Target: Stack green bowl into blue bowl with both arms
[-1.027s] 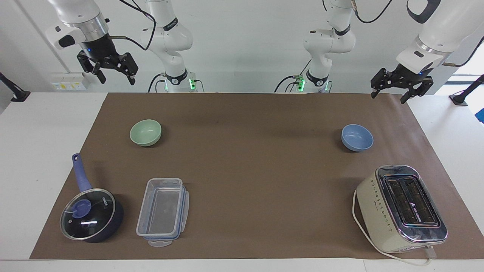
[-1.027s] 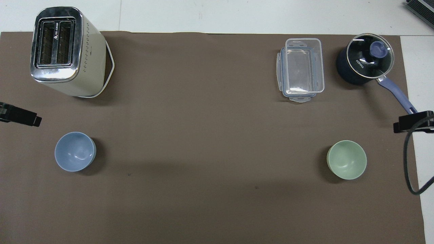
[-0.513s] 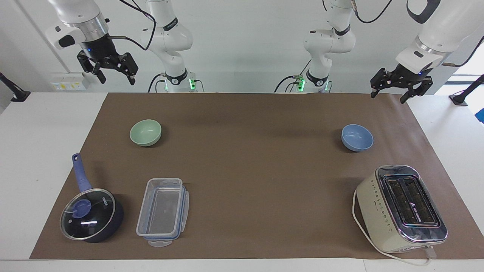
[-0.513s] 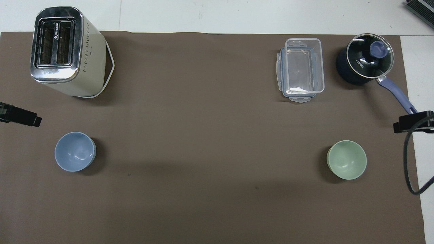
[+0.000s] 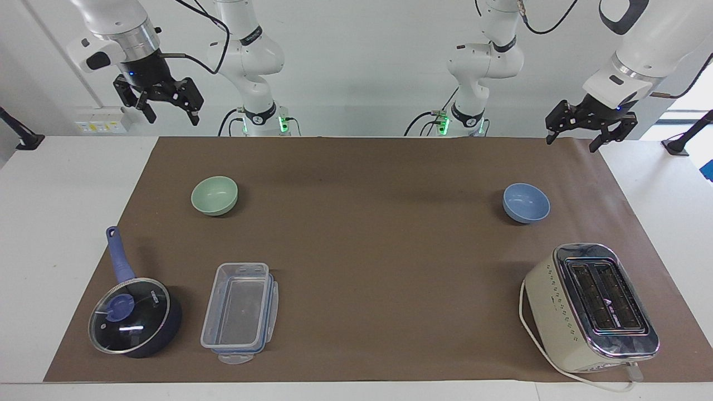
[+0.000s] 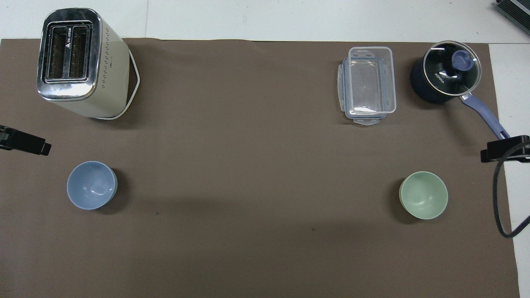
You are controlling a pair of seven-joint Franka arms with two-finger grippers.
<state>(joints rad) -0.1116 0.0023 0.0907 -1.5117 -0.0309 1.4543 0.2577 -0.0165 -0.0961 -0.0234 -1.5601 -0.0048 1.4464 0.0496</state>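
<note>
While both tools (image 5: 574,139) (image 5: 172,114) hang open, the plain mint-green bowl (image 5: 214,195) and periwinkle bowl (image 5: 526,203) sit upright, apart.

A plain white wall (image 5: 362,67) rises past the white table (image 5: 61,223), whose middle a brown mat (image 5: 367,250) covers.

Green bowl (image 5: 214,195) and blue bowl (image 5: 526,203) sit well apart on the brown mat (image 5: 367,223), both empty.
</note>
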